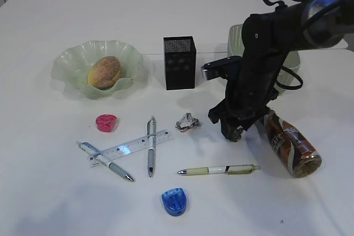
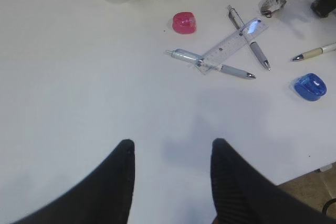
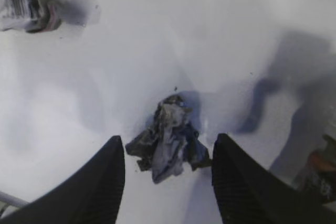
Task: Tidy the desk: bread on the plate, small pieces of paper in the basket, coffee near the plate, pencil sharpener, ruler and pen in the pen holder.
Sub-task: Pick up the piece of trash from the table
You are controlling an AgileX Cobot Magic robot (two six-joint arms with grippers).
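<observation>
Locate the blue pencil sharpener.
The blue pencil sharpener lies at the desk's near edge in the exterior view, just below the cream pen.

A lab-style robot test bench: a plain white desk (image 1: 50,203) against white wall panels, staged stationery scattered before the robot's claw (image 1: 232,132).

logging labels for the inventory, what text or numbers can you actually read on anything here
Coffee bottle: a white swirl label, lettering too blurred to read.
Ruler: printed scale marks, numbers too small to read.
Pens, sharpeners, pen holder: no readable text.
None can be quoted.
</observation>
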